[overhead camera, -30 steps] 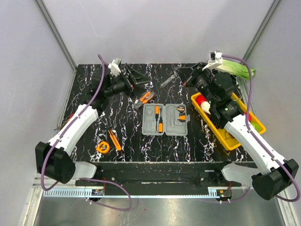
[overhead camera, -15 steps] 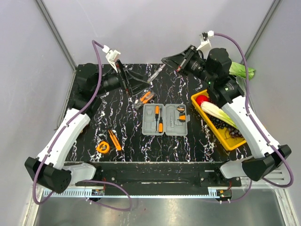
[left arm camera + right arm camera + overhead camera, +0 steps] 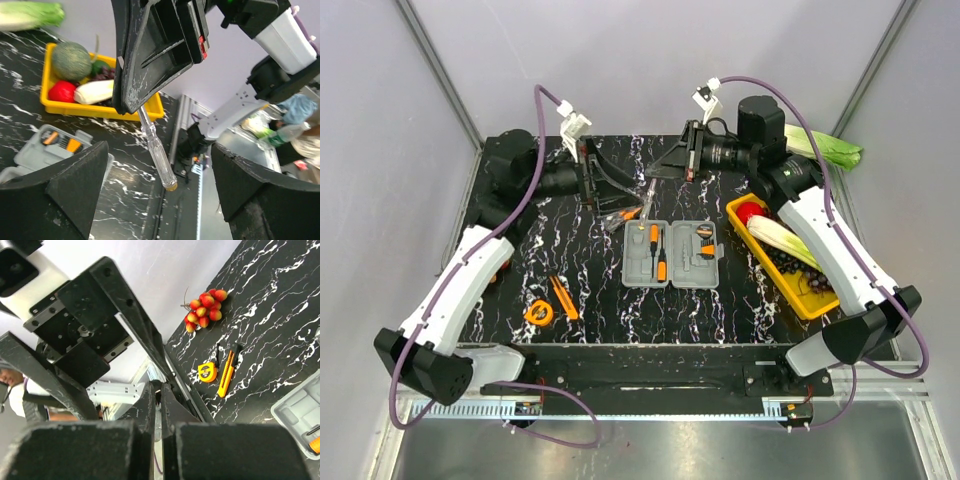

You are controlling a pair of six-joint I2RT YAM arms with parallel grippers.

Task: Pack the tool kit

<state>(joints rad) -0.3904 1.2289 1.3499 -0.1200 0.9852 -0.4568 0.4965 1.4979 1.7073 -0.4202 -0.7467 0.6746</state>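
Note:
The grey case [image 3: 672, 256] lies open mid-table with orange-and-black tools in its slots. My right gripper [image 3: 658, 174] is raised and shut on the shaft of a clear-handled screwdriver [image 3: 647, 206], which hangs handle-down. In the left wrist view the right gripper [image 3: 131, 102] holds the screwdriver [image 3: 159, 156] between my left gripper's [image 3: 157, 152] wide-open fingers, not touching them. My left gripper [image 3: 620, 186] faces the right one. Orange pliers [image 3: 631, 209] lie behind the case. A tape measure [image 3: 539, 313] and utility knife [image 3: 563, 297] lie at front left, and both show in the right wrist view [image 3: 207, 372] [image 3: 228, 375].
A yellow tray [image 3: 817, 302] of vegetables stands right of the case, and it shows in the left wrist view [image 3: 50, 105]. A napa cabbage [image 3: 828, 149] lies at the back right. A cluster of small red fruit [image 3: 204, 303] lies at the table's left edge.
My left gripper rose, and both arms turned to face each other. My right gripper carried the screwdriver left, between my left gripper's open fingers.

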